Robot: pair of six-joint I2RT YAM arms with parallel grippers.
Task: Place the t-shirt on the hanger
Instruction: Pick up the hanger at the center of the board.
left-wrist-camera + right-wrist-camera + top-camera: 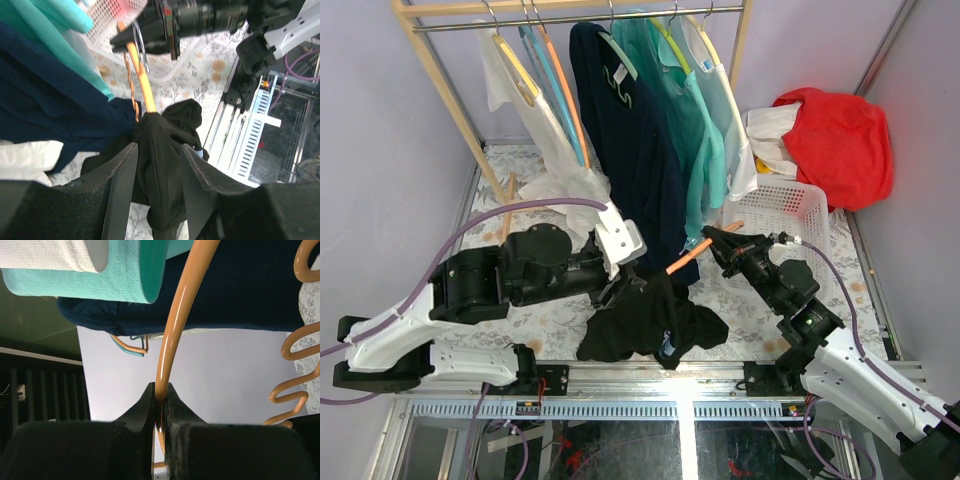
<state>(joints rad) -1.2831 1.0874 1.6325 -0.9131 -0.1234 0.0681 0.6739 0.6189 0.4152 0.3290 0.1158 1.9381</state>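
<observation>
Above the tabletop (735, 305), our right fingers (145, 410) pinch the hanger (175, 330) tight, while our left fingers (120, 190) open by the bunched t-shirt (160, 150) draped over its end.

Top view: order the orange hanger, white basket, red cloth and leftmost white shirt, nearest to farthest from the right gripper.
1. orange hanger, clamped in the right gripper.
2. white basket, just to its right.
3. red cloth, far right corner.
4. white shirt, rack's left end.
</observation>
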